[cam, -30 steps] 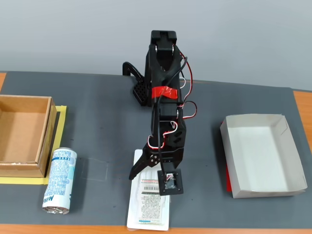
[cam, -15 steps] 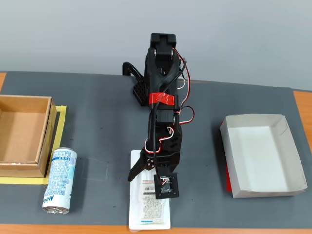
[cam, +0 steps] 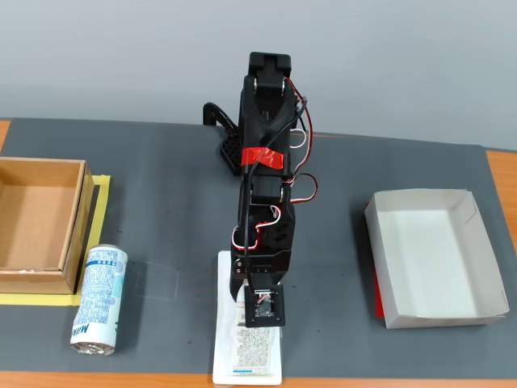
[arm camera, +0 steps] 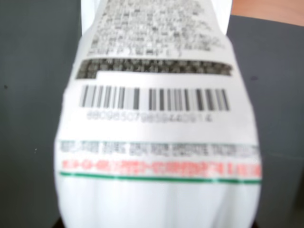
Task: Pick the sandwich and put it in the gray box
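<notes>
Dark gray matting covers the tabletop [cam: 178, 202], with orange wood showing at its edges and a plain pale wall behind. In the fixed view the black arm with red tape and red-and-white wires reaches toward the camera, its hand [cam: 242, 301] lowered onto the sandwich [cam: 249, 356], a long clear-white plastic wedge pack with a white barcode and text label lying lengthwise near the front edge. The fingers look drawn in close over the pack's upper end, and though the arm hides the tips, they grip it. The wrist view is filled by the blurred label, its barcode and its red and green lines. To the right, well apart, sits the gray box [cam: 485, 311], a shallow pale paperboard tray with folded corners. On the left a blue-and-white drink can [cam: 98, 300] lies on its side just beside a deeper brown cardboard box [cam: 73, 218] on yellow tape.
</notes>
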